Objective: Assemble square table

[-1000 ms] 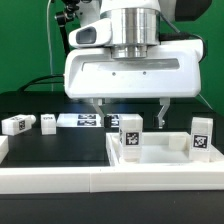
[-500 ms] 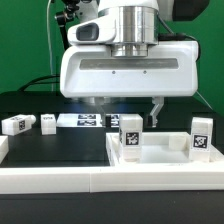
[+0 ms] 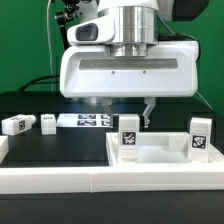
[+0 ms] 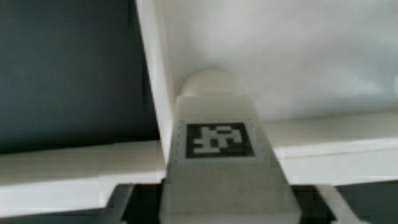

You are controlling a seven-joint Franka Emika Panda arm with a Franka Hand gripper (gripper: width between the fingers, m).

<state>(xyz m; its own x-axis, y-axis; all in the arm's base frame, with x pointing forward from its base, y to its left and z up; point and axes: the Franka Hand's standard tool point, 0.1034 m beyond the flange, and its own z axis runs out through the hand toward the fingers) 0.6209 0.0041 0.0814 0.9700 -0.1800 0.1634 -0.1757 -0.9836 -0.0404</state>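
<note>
The pincer [image 3: 130, 118] has narrowed around an upright tagged leg [image 3: 129, 138].

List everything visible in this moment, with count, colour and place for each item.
large white plastic square tabletop slab: one, white, exterior view's right, on the table
small white tagged block legs: four, white; two upright on the slab, the other at; two on the table at the exterior view's left
marker board: one, white, flat beside the left legs
long white rail: one, white, front edge
black table: one
gripper: one, dark fingers around an upright leg; grip unclear
</note>
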